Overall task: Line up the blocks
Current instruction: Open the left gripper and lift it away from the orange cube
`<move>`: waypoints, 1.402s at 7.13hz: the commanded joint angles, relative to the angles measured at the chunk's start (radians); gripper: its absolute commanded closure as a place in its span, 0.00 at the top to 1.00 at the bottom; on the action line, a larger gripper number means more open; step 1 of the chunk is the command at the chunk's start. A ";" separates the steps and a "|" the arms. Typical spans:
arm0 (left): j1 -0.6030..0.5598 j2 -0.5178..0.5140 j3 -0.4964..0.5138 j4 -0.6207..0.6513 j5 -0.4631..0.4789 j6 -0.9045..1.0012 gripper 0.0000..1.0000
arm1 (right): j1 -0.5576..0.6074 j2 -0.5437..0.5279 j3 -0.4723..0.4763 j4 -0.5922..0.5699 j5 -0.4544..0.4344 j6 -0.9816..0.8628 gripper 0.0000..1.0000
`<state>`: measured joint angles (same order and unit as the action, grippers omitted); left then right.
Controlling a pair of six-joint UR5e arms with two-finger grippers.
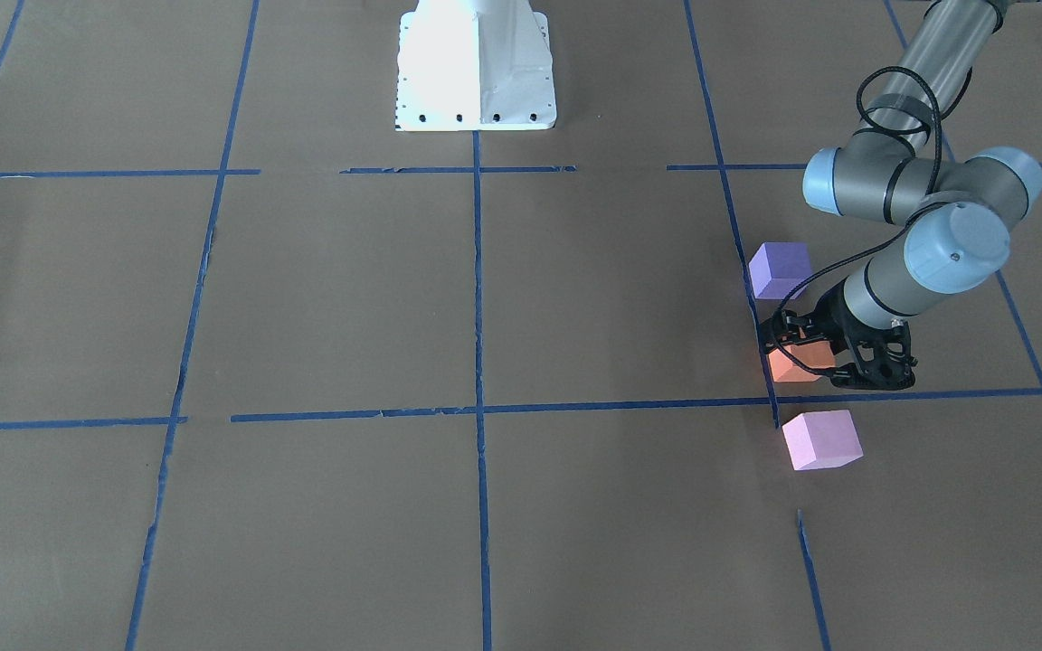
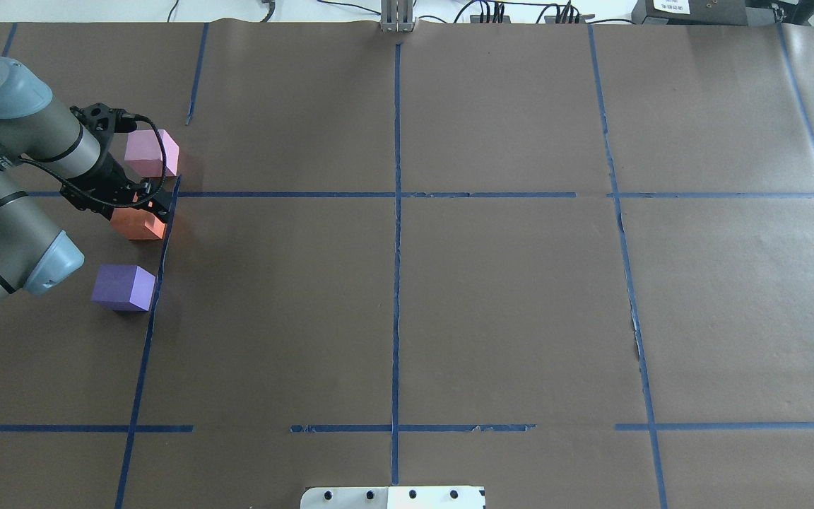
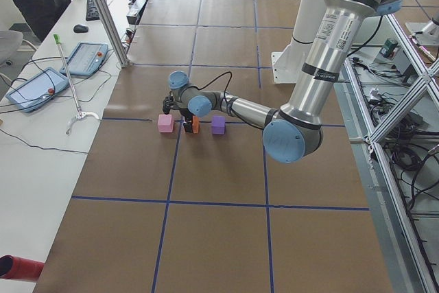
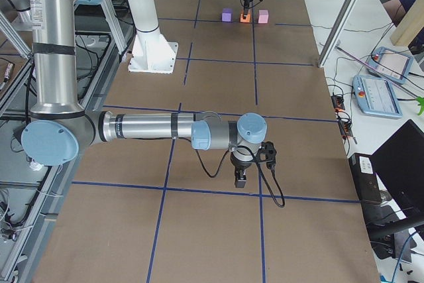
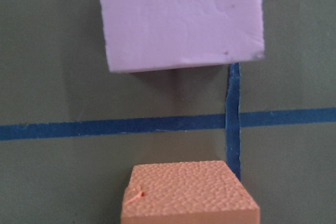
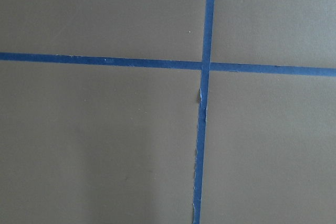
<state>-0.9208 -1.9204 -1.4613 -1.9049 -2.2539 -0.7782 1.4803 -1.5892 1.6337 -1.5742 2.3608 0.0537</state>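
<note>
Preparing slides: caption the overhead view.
Left gripper at the orange block, between the pink block and the purple block.

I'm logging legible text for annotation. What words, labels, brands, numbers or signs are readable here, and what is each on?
Nothing is legible in any view.
The white label on the black box: too small to read.
The marking on the left arm: blurred.
The teach pendant screen: too small to read.
The orange block, pink block and purple block: no markings visible.
</note>
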 commanded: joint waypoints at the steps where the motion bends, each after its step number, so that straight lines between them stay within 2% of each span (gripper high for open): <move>1: -0.067 0.083 -0.162 0.017 0.005 0.000 1.00 | 0.000 0.000 0.000 0.000 0.000 0.000 1.00; 3: -0.130 0.173 -0.360 0.107 0.002 0.000 1.00 | 0.000 0.000 0.000 -0.001 0.000 0.000 1.00; 4: -0.171 0.181 -0.446 0.210 -0.003 0.005 1.00 | 0.000 0.000 0.000 -0.001 0.000 0.000 1.00; 5: -0.206 0.173 -0.489 0.295 -0.004 0.016 1.00 | 0.000 0.000 0.000 0.000 0.000 0.000 1.00; 6: -0.225 0.175 -0.493 0.305 -0.004 0.026 1.00 | 0.000 0.000 0.000 -0.001 0.000 0.000 1.00; 7: -0.295 0.188 -0.476 0.311 -0.006 0.175 1.00 | 0.000 0.000 0.000 0.000 0.000 0.000 1.00; 9: -0.480 0.204 -0.347 0.415 -0.062 0.595 1.00 | 0.000 0.000 0.000 0.000 0.000 0.000 1.00; 10: -0.566 0.204 -0.261 0.417 -0.064 0.760 1.00 | 0.000 0.000 0.000 -0.001 0.000 0.000 1.00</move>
<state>-1.3729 -1.7188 -1.8224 -1.5135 -2.3028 -0.2480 1.4803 -1.5892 1.6337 -1.5743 2.3608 0.0537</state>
